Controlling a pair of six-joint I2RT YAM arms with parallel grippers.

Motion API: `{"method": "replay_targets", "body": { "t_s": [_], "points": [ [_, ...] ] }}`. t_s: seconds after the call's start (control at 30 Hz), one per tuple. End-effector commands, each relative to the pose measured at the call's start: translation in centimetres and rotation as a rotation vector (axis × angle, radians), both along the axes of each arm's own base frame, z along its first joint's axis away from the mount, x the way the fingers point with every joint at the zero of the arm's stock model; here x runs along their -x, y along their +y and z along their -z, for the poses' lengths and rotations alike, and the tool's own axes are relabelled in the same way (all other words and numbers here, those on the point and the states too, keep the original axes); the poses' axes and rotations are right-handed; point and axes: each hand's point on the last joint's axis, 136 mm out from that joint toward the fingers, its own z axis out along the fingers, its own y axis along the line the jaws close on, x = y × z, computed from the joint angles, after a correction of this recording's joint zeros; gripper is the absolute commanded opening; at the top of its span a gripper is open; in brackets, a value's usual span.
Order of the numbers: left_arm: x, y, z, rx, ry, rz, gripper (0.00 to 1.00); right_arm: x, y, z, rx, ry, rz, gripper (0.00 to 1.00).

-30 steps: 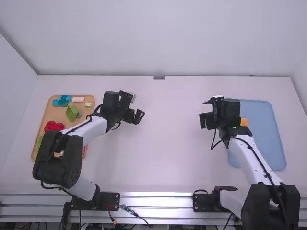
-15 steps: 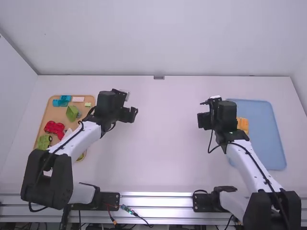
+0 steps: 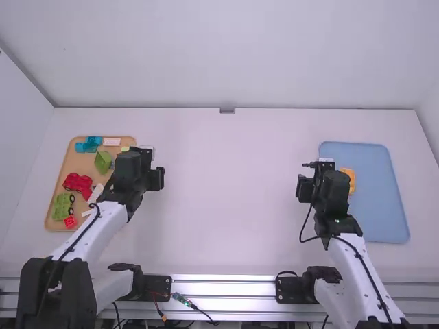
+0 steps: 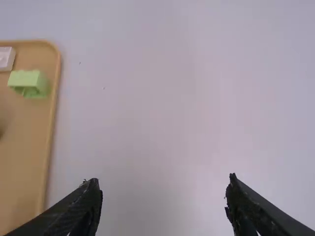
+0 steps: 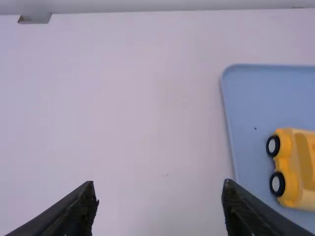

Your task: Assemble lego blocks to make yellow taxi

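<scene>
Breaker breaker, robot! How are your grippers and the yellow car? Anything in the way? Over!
Left gripper open, empty. Right gripper open, empty. Yellow toy car on blue tray. Right arm partly blocking the high view of it.

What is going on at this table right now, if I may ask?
Neither robot arm is handling anything: the left end effector and right end effector are open and empty above the white table. A yellow toy car, presumably the taxi, sits on the blue tray. Red, green and blue blocks lie on the tan tray.

No readable text or signs
</scene>
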Motion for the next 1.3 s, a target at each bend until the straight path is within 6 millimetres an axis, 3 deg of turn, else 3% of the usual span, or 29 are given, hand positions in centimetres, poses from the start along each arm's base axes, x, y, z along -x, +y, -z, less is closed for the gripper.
{"method": "replay_targets", "body": {
  "t_s": [0.0,0.27,0.53,0.77,0.93,1.27],
  "points": [
    [1.3,0.4,0.2,-0.016,-0.008,-0.016,0.61,1.2,0.0,0.9,-0.007,-0.002,0.008,0.6],
    [5.7,0.4,2.8,-0.016,-0.008,-0.016,0.42,4.9,0.0,4.6,-0.007,-0.002,0.008,0.4],
    [9.0,0.4,5.7,-0.016,-0.008,-0.016,0.25,7.2,0.0,8.0,-0.007,-0.004,0.008,0.24],
    [11.5,0.4,8.6,-0.016,-0.017,-0.016,0.09,6.2,0.0,4.8,-0.008,-0.149,0.007,0.09],
    [10.6,0.4,6.7,-0.015,-0.11,-0.016,0.0,5.9,0.0,3.1,-0.008,-0.229,0.007,0.01],
    [9.5,0.4,2.5,-0.014,-0.3,-0.018,0.0,5.7,0.0,-0.4,-0.009,-0.383,0.006,0.0]
  ]
}}
